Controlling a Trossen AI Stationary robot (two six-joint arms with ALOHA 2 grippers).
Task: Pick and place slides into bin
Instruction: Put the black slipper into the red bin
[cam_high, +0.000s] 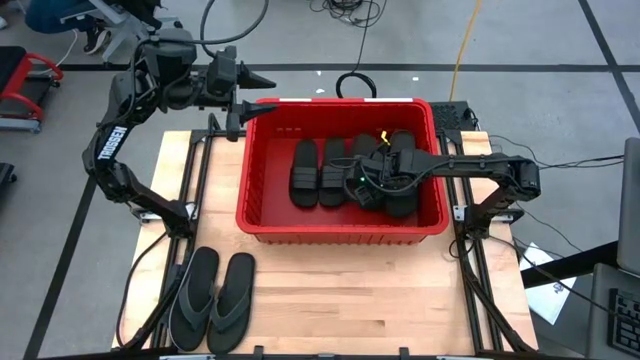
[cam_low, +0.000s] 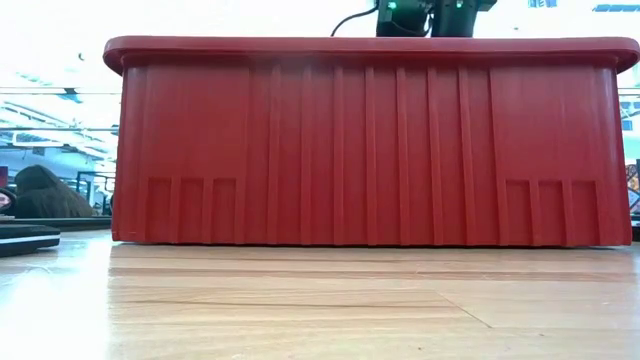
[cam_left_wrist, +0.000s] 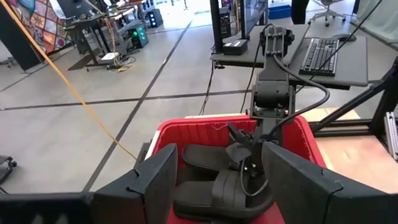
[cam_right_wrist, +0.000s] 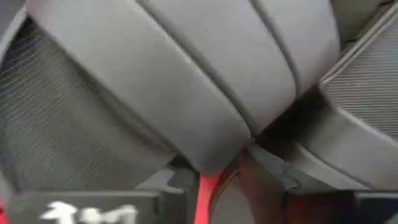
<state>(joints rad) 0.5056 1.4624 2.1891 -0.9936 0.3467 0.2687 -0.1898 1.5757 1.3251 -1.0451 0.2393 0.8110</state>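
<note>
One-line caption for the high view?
Right gripper down among slides in the red bin; two thong sandals remain on the table.

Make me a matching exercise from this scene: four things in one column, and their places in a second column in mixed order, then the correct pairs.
Things:
1. thong sandals
2. band-strap slides
3. right gripper
4. left gripper

Places:
A. down inside the bin, among the slides
B. on the bare table, near its front left corner
C. lying inside the bin
D. raised over the bin's back left corner

Pairs: 1-B, 2-C, 3-A, 4-D
</note>
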